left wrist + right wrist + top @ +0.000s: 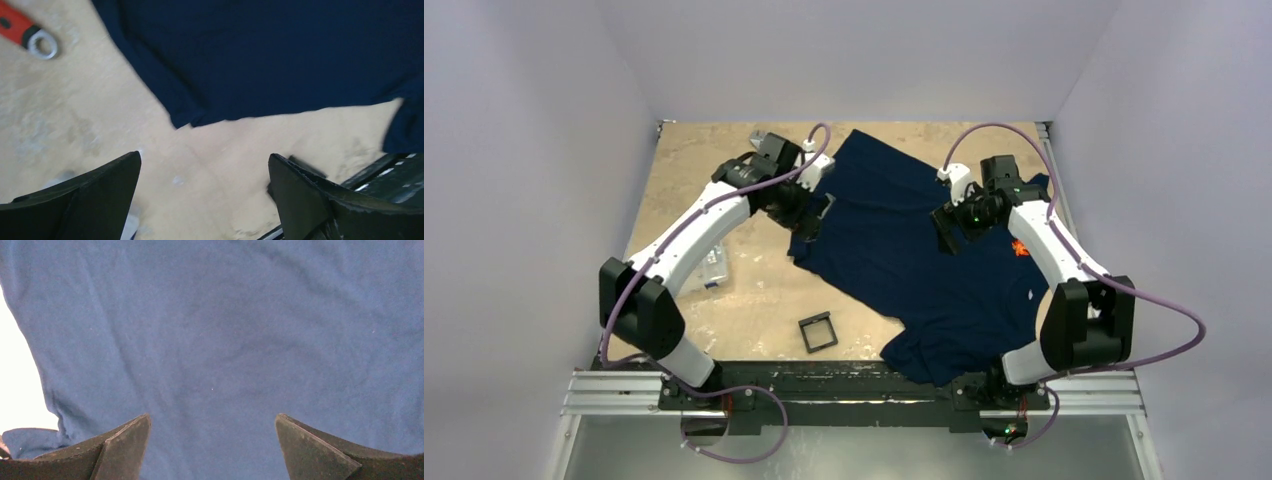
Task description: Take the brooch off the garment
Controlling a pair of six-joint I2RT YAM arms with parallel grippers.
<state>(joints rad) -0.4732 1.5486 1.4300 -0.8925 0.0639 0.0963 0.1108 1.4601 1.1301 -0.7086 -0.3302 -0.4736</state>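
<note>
The garment (pixel 924 260), a dark navy T-shirt, lies spread over the middle and right of the table. The brooch (pixel 1020 248), a tiny orange ornament, sits on the cloth at its right side, beside my right forearm. My left gripper (pixel 812 222) is open at the shirt's left edge. In the left wrist view it (pixel 204 155) hovers over bare table, with the shirt's hem (pixel 260 60) just beyond it. My right gripper (pixel 946 232) is open above the shirt's upper middle. In the right wrist view it (pixel 212 416) shows mostly navy cloth (pixel 225 330). The brooch is out of both wrist views.
A wrench with a red handle (pixel 20 27) lies on the tan table left of the shirt. A small black square frame (pixel 817 332) lies near the front. A clear plastic item (pixel 714 270) lies at the left. A small white label (pixel 1034 295) shows on the shirt.
</note>
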